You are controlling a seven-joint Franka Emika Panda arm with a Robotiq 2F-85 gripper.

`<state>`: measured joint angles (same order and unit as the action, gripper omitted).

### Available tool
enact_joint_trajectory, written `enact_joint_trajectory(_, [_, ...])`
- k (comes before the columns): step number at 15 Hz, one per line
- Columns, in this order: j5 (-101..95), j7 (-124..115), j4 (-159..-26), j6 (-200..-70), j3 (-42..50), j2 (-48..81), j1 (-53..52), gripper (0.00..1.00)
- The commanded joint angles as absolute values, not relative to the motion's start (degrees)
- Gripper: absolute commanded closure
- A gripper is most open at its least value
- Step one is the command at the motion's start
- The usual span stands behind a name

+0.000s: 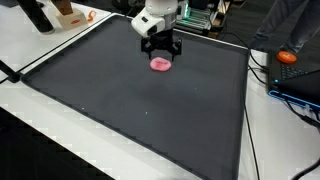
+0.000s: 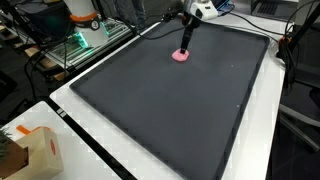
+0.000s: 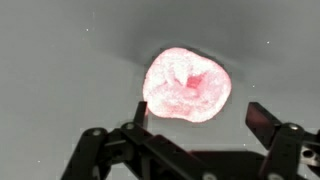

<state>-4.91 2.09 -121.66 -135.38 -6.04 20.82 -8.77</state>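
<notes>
Exterior view, read left to right. At 9 o'clock, the white flat surface (image 1: 45, 125) borders the large black rectangular mat (image 1: 130, 110) that covers most of it. Toward 12 o'clock, your end effector (image 1: 161, 54) hangs over the mat with its two black fingers spread apart, gripping nothing. Directly beneath it lies the pink crumpled soft lump (image 1: 161, 64), resting on the mat near its far edge. In the wrist view the lump sits at 12 o'clock, framed between the spread fingers. At 3 o'clock, an orange rounded object (image 1: 288, 57) lies off the mat.
</notes>
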Motion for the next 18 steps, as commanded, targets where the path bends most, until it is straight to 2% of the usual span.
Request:
enact_joint_trajectory(1, [-6.0, 3.2, -124.0, -139.5, -5.8, 21.6, -8.2, 0.00])
enact_joint_trajectory(7, [-5.0, 4.0, -124.6, -140.3, -6.1, 22.9, -7.5, 0.02])
enact_joint_trajectory(9, [-4.7, 4.3, -124.5, -140.0, -6.3, 23.3, -7.4, 0.27])
enact_joint_trajectory(10, [-4.9, 4.5, -124.5, -140.0, -6.2, 23.4, -7.4, 0.29])
enact_joint_trajectory(18, [-4.9, 6.1, -124.2, -139.6, -6.4, 23.2, -7.3, 0.88])
